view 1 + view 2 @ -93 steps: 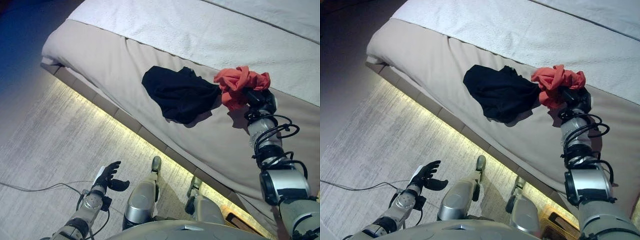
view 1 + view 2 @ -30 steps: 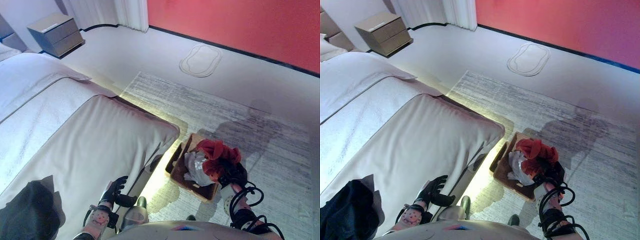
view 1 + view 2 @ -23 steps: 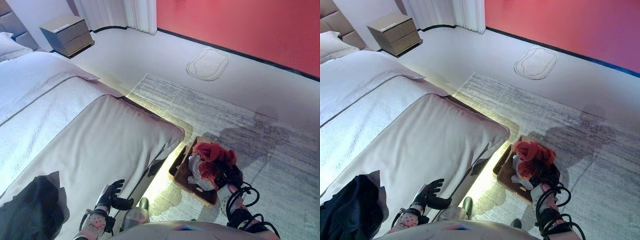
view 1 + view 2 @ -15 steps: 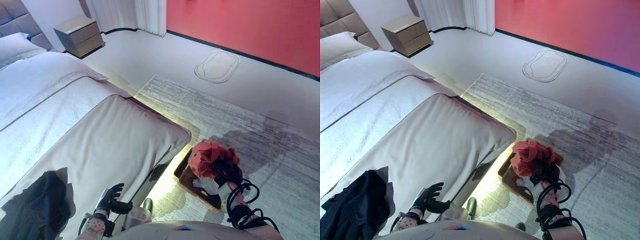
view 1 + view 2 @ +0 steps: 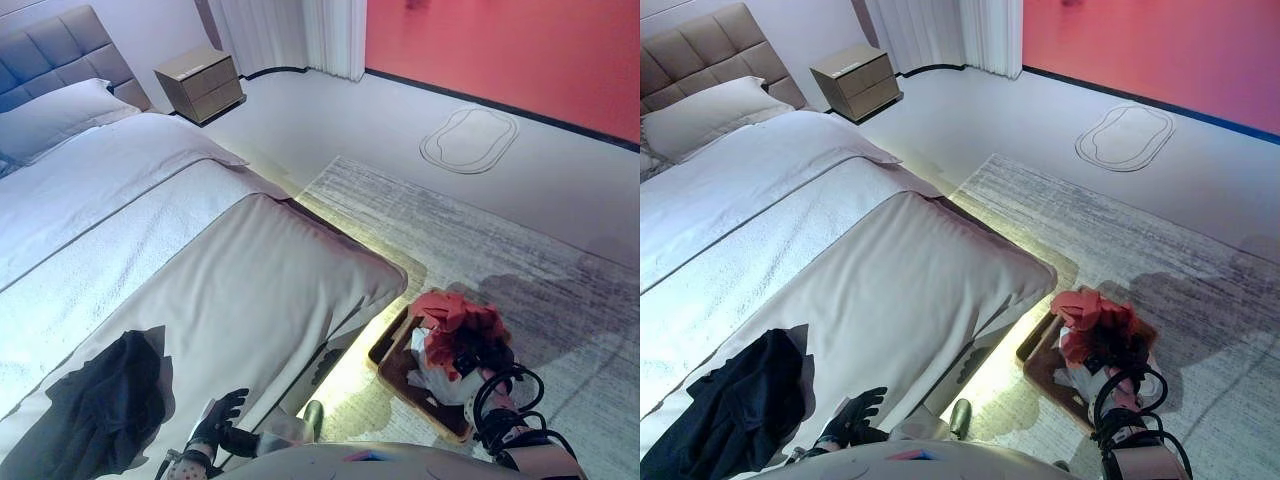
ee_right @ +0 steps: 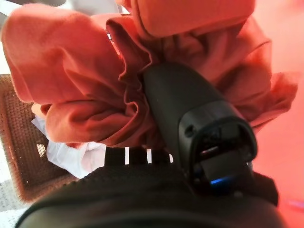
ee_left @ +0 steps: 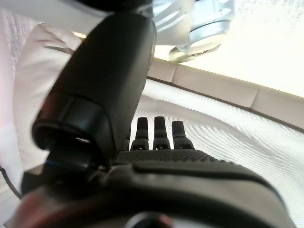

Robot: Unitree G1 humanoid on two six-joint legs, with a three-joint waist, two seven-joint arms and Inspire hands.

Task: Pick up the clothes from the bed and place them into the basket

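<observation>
Where cloth bunches, right hand [image 6: 209,142] half-hidden

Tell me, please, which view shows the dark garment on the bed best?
The left eye view: the dark garment lies whole on the bed. The right eye view clips it at the edge; neither wrist view shows it.

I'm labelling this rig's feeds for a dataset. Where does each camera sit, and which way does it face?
Left eye view: on the head, looking down at the bed, black garment, basket; both hands show.
Right eye view: same head, slightly shifted; shares that scene.
Left wrist view: on the left wrist, along the open left hand toward the bed's edge.
Right wrist view: on the right wrist; the right hand grips the red garment above the basket, as in the eye views.
</observation>
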